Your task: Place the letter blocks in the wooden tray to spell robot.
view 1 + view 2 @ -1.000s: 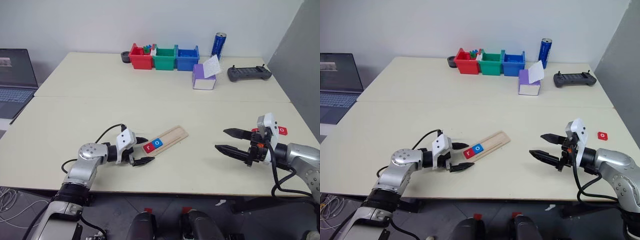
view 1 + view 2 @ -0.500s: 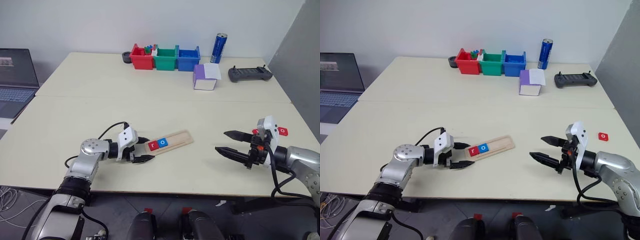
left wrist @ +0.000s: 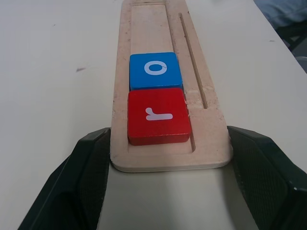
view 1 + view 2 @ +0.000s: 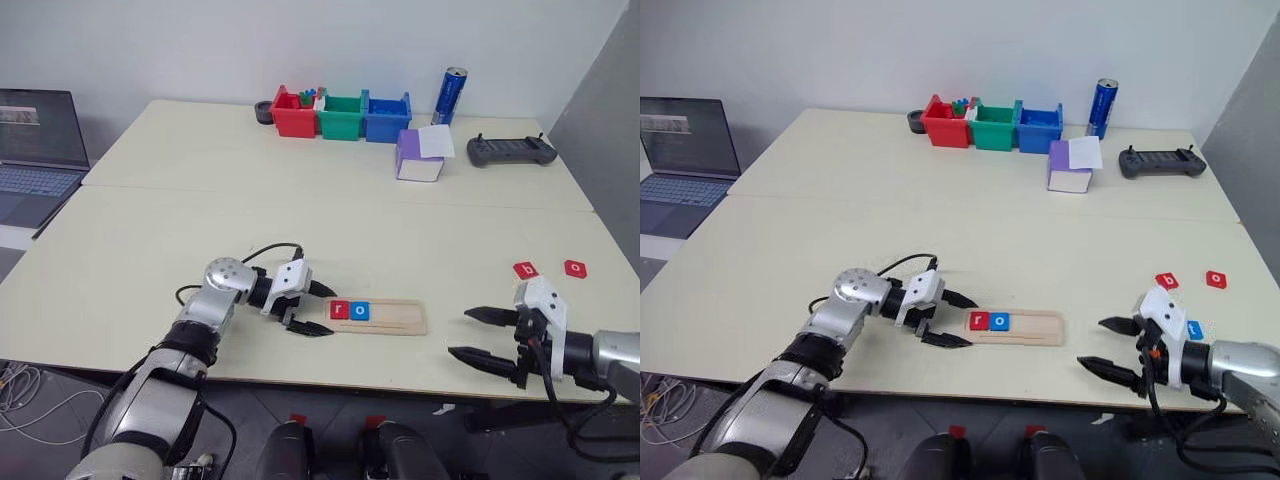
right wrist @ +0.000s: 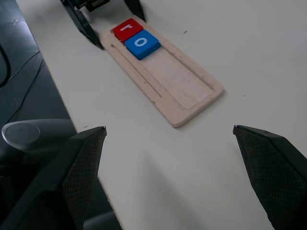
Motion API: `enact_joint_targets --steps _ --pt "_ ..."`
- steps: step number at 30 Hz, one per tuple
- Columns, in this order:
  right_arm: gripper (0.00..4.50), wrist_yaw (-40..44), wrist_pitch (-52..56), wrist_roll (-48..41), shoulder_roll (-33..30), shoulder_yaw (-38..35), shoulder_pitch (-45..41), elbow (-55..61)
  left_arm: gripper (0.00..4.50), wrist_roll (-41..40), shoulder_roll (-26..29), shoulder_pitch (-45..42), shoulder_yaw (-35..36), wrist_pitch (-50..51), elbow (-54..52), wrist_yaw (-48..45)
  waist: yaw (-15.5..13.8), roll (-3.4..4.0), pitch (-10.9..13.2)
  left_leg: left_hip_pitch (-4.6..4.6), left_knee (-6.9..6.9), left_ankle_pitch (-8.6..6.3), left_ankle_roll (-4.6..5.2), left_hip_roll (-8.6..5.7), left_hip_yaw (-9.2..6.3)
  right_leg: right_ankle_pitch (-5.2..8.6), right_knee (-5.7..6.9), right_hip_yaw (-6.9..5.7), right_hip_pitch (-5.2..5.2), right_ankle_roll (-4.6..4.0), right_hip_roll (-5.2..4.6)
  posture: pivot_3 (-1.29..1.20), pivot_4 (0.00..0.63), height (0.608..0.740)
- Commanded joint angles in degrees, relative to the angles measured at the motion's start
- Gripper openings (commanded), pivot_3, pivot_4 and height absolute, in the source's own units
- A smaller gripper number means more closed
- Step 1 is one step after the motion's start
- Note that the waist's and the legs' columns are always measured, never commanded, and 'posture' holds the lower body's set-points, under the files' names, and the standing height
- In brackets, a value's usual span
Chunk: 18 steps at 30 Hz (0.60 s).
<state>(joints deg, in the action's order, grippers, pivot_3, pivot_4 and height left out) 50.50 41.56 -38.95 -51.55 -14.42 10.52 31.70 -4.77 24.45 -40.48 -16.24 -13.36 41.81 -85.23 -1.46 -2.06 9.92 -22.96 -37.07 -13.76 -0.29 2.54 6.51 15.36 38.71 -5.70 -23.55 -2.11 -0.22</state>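
The left end effector (image 4: 313, 310) straddles the wooden tray (image 4: 400, 318), fingers spread around its near end, "r" (image 3: 158, 115) and "o" (image 3: 154, 70) seated. The right end effector (image 4: 478, 335) gapes empty beside it; light, rigid red tiles (image 4: 525, 269) beyond suit edge pinches.

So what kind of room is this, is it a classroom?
More likely a robot lab or office. A bare pale table against a plain wall holds a handheld controller and coloured sorting bins, a laptop sits beside the table, and cables trail on the floor.
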Motion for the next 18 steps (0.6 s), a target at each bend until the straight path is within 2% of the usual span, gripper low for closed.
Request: enact_joint_targets --steps 1,9,18 --pt "4.5 0.9 -3.4 1.2 0.0 -3.1 1.9 2.3 3.4 1.7 -2.3 -1.6 -1.2 -2.5 3.4 0.0 0.0 -0.01 0.0 -0.01 0.0 0.0 0.0 -0.01 0.0 -0.01 -0.01 -0.01 0.0 0.01 0.0 0.0 0.15 0.74" --pt "4.5 1.6 -7.3 2.9 0.6 -7.3 6.4 1.7 3.4 1.5 -3.8 -1.8 -0.3 -2.9 4.1 0.0 0.1 -0.04 0.0 -0.01 0.01 0.0 0.01 0.0 -0.08 0.0 -0.06 -0.1 0.03 0.04 0.01 0.0 0.15 0.74" --pt "4.5 2.8 -7.8 3.4 -0.1 -7.8 6.0 -0.1 3.4 2.3 -4.3 -0.3 -0.9 -1.7 0.7 2.7 0.1 -0.04 0.0 -0.01 0.02 0.0 0.01 0.0 -0.1 0.0 -0.09 -0.12 0.05 0.05 0.01 0.0 0.15 0.74"
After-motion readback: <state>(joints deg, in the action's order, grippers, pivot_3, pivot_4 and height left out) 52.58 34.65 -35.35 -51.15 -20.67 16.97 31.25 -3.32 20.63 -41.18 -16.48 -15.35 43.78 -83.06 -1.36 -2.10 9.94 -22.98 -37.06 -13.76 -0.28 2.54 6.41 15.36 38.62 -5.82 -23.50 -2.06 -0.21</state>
